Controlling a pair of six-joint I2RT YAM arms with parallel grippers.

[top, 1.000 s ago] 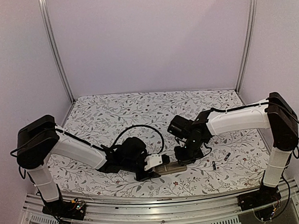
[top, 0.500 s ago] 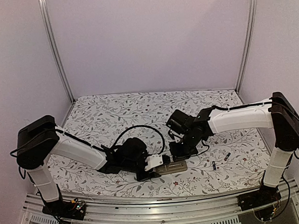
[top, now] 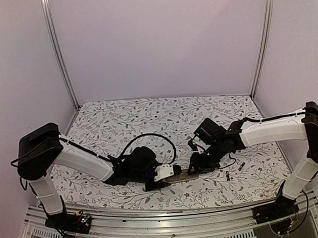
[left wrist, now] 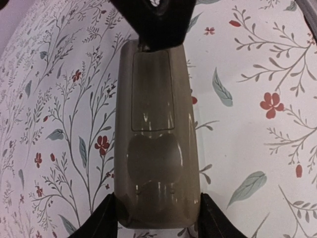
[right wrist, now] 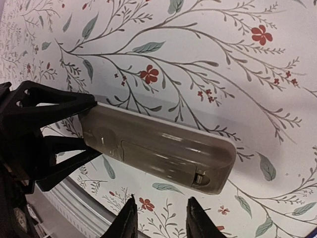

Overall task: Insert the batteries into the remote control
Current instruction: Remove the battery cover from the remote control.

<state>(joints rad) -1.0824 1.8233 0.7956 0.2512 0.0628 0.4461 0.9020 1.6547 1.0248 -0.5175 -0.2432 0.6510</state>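
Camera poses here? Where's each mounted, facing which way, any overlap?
Top external: above, behind the bases, looking down on the floral table; both arms show.
Left wrist: looks along the grey-beige slim remote control; left gripper fingers at bottom.
Right wrist: looks down at that remote; right gripper fingertips at bottom.
Shared: both wrist views show the remote's back.

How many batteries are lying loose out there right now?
2. One battery lies just right of the remote; the other battery sits farther right, slightly farther back. The remote's cover looks closed, so any inside would be hidden.
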